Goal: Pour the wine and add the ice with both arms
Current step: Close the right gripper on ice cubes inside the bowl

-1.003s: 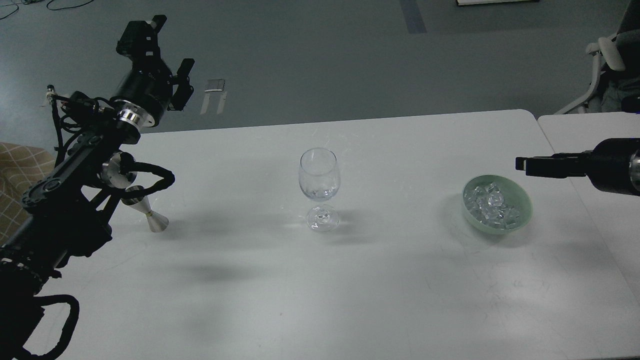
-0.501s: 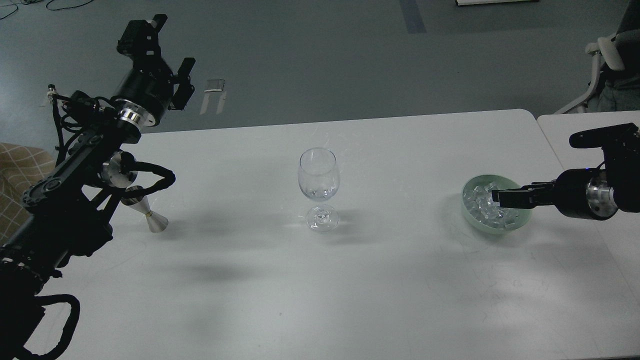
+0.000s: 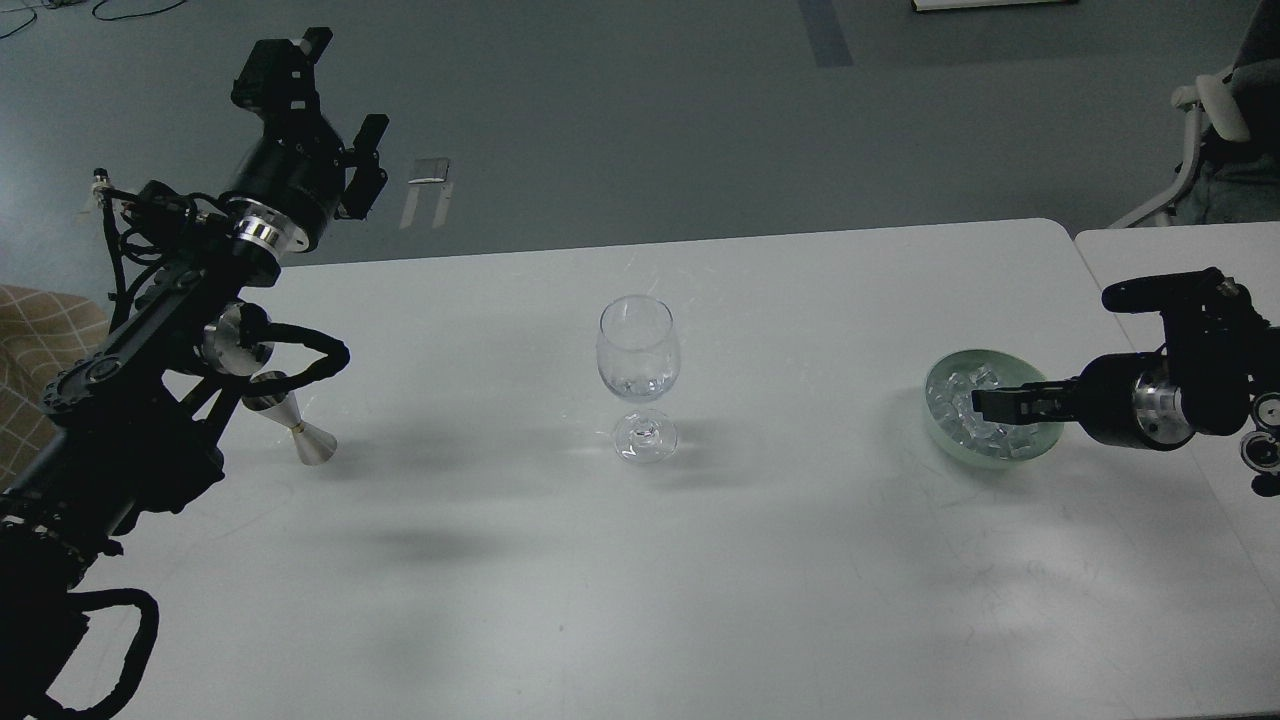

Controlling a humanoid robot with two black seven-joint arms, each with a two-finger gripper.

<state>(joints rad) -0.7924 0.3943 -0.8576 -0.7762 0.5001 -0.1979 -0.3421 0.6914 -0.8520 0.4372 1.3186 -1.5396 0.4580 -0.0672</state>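
Right tool (image 3: 985, 404) over the green bowl (image 3: 1040, 447) of ice (image 3: 950, 405), fingers together or not: can't tell. Left tool (image 3: 335, 95) raised past the worktop (image 3: 640, 560) edge, fingers apart, empty. Glass (image 3: 638, 375) upright mid-worktop

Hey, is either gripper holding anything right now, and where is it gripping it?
The left gripper is raised, open and empty. The right gripper reaches into the ice in the green bowl; whether it has gripped a cube cannot be told.
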